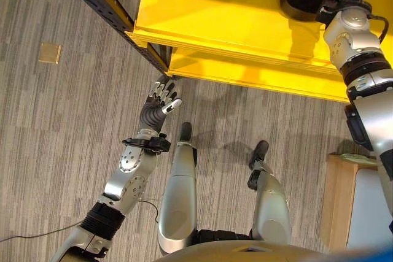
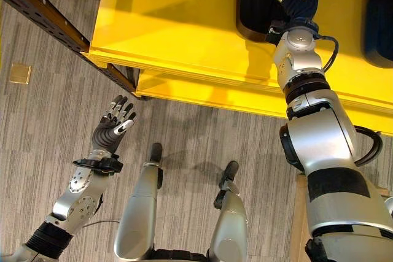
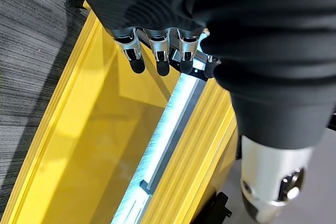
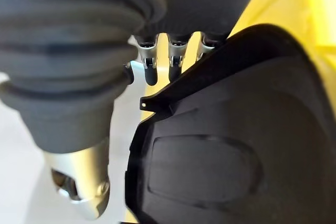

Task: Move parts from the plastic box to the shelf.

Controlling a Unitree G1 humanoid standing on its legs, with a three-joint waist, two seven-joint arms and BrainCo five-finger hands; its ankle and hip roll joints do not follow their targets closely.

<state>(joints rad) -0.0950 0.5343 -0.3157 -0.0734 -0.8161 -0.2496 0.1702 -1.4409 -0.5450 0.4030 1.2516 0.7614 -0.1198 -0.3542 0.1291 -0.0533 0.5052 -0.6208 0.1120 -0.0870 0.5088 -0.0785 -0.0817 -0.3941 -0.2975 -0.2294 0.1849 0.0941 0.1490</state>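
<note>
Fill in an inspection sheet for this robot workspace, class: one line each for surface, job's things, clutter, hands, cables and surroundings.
Surface: yellow shelf, two tiers on a dark metal frame.
Job's things: black moulded part lying on the shelf; a second dark part further right.
Clutter: nothing seen.
Hands: right hand over the black part, fingers spread; left hand open above the floor, holding nothing.
Cables: a thin dark cable on the floor at left, apart from the robot's own.
Surroundings: grey striped carpet, brass floor plate, wooden furniture.
</note>
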